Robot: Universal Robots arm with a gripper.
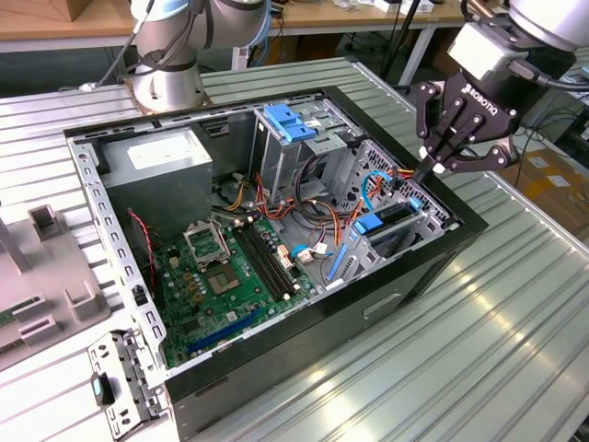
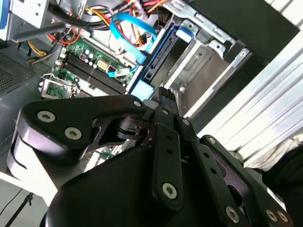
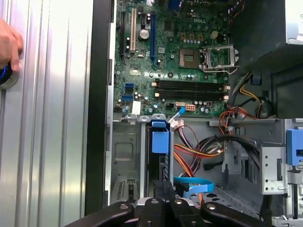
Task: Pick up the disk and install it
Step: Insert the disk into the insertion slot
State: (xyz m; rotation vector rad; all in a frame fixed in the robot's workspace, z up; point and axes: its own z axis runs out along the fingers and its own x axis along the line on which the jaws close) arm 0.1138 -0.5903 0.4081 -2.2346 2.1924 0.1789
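The disk stands on edge in a slot of the metal drive cage at the front corner of the open computer case, its blue side rail and blue tab showing. In both wrist views it appears edge-on as a dark slab with blue trim. My gripper hangs just above the cage, shut, with its black fingertips pressed together at the disk's upper end. Whether the tips touch the disk I cannot tell.
Inside the black case lie the green motherboard, a grey power-supply box, a light-blue latch bracket and orange and blue cables. A person's hand rests on the ribbed metal table beside the case. Grey fixtures stand at the exterior view's left.
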